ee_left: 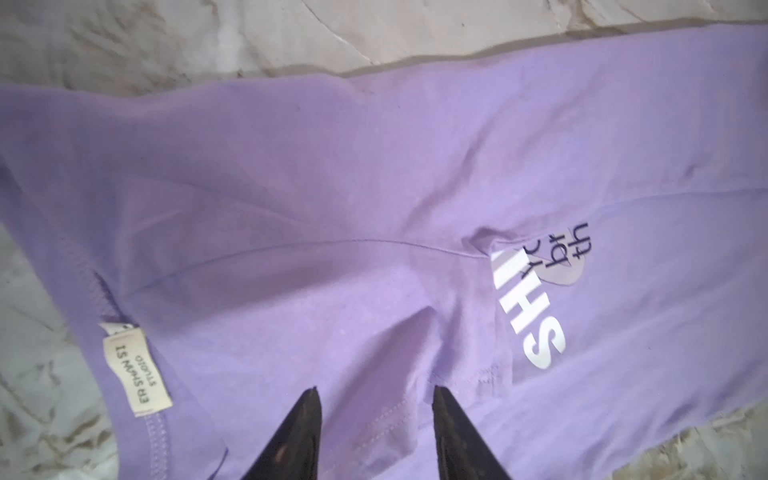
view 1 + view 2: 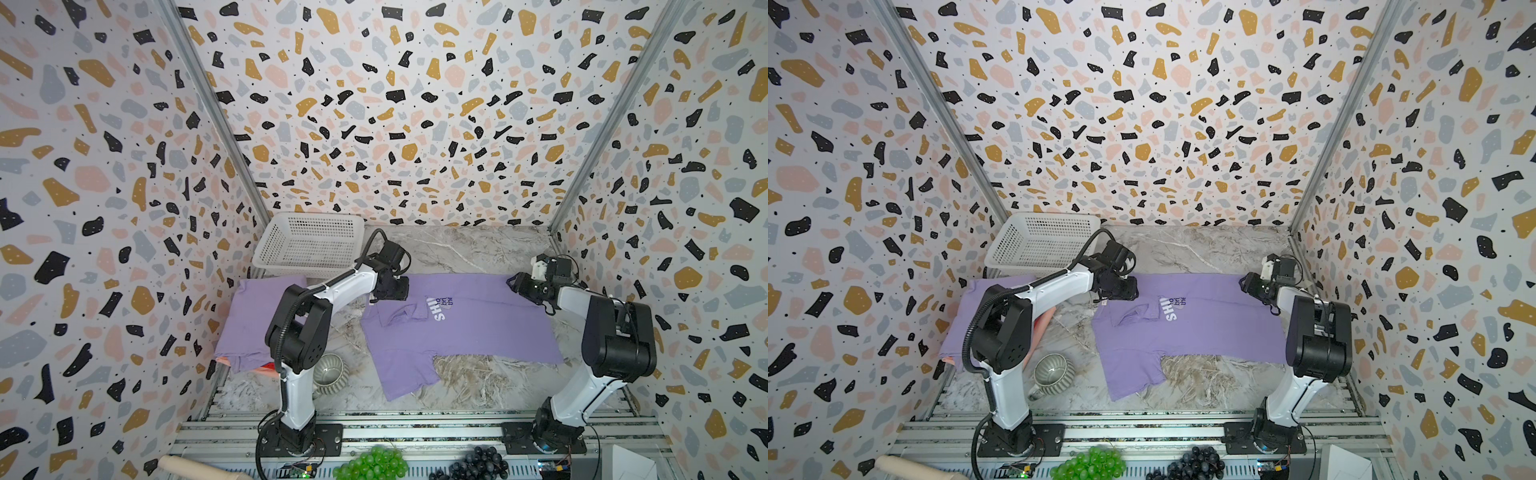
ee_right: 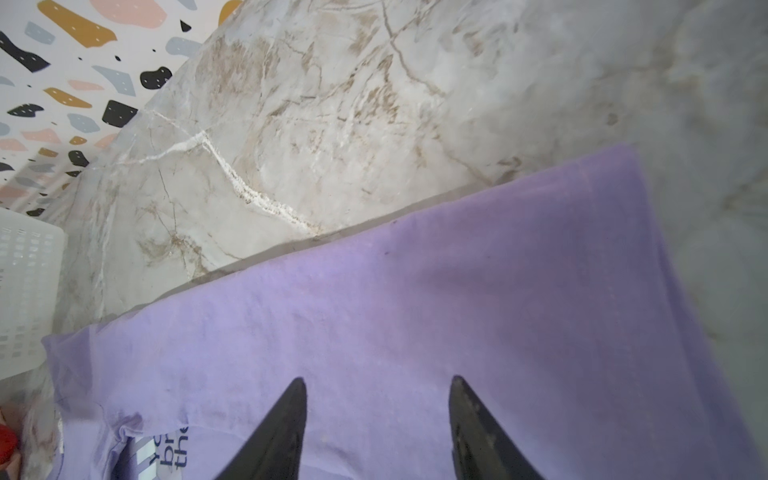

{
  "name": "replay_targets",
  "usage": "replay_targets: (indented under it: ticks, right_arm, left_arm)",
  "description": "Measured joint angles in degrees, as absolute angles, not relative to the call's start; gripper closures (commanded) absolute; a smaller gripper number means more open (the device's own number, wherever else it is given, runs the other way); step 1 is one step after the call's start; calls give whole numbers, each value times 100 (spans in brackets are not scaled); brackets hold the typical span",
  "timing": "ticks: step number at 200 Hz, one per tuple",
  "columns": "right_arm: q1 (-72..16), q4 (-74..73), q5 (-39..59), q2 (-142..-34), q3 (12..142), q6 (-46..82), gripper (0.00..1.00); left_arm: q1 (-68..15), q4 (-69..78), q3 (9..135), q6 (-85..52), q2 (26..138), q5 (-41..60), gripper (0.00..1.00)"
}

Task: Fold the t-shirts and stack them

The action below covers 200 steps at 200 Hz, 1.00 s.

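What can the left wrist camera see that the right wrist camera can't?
Only the left wrist view shows the neck label. Only the right wrist view shows the white basket and the spotted wall. Both show the purple shirt, the marble table, and black fingers standing apart over the cloth: the left gripper and the right gripper.

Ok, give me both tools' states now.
Left tool: open, nothing held, over the purple shirt.
Right tool: open, nothing held, over the same shirt.
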<state>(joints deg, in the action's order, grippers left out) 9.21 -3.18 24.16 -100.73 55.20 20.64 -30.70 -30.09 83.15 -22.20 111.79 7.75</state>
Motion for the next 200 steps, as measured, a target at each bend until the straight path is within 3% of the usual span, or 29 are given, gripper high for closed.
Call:
replay_targets:
  ticks: [68,162,200]
  right_arm:
    - [749,-360,2132,-10973,6178,2261,45]
    - [639,-158,2012,-13047,9212,2574,45]
    - [635,-91,2204,-13268,9734,2536,46]
  left_arm:
    - [-2794,-2720,9109,-2137,12328,648,55]
    - [-2095,-2346,12204,-2517,14477,1061,53]
    - [-2067,-2257,12405,-2587,14586,1177,53]
